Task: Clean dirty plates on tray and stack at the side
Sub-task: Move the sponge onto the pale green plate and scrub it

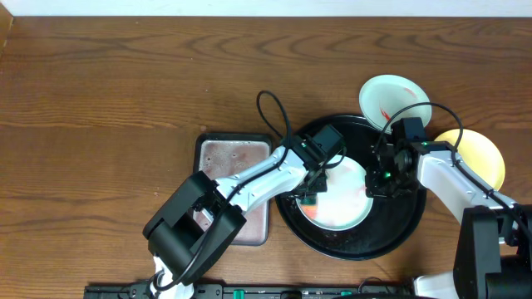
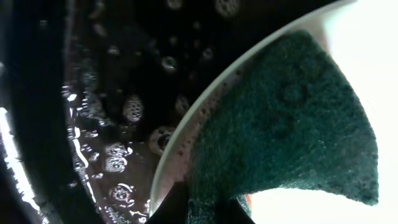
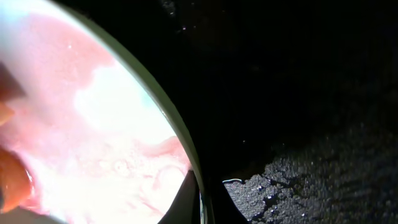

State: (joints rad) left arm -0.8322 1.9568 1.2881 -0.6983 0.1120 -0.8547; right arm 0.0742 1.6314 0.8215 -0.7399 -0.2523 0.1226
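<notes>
Early in the job, by the look of it, with nothing stacked yet. Inside the large round black tray [image 1: 386, 228], wet with soapy droplets, lies one pale mint-white plastic plate [image 1: 345, 195] streaked with pink sauce. The left end effector [image 1: 312, 189] is clamped on a dark teal scouring sponge [image 2: 286, 124] pressed to that plate. The right end effector [image 1: 384, 178] pinches the plate's rim. On the table beside the tray sit a second mint-white plate [image 1: 391, 98], smeared red, and a pale yellow plate [image 1: 478, 154]. A grey rectangular tray [image 1: 237, 158] holds pinkish liquid.
</notes>
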